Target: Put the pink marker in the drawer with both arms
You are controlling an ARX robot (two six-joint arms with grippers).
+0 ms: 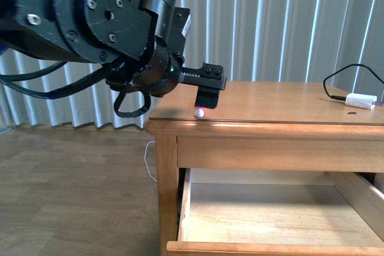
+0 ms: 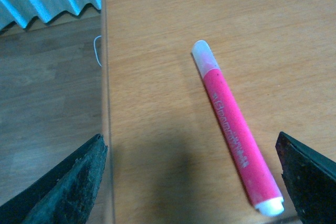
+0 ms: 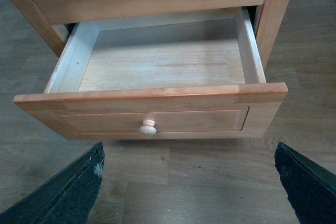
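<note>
The pink marker (image 2: pixel 232 126) lies flat on the wooden table top near its left corner; in the front view only its whitish end (image 1: pixel 199 113) shows. My left gripper (image 1: pixel 207 96) hangs just above it, open, with the marker lying between the fingers (image 2: pixel 68 182) and closer to one of them. The drawer (image 3: pixel 157 72) stands pulled out and empty, with its round knob (image 3: pixel 148 127) facing the right wrist camera. My right gripper (image 3: pixel 189 182) is open over the floor in front of the drawer, holding nothing. The right arm is out of the front view.
A white adapter (image 1: pixel 361 101) with a black cable (image 1: pixel 348 73) lies on the table top (image 1: pixel 282 103) at the right. White vertical blinds (image 1: pixel 288 22) hang behind. A thin white cord (image 1: pixel 150 163) lies on the wood floor beside the table leg.
</note>
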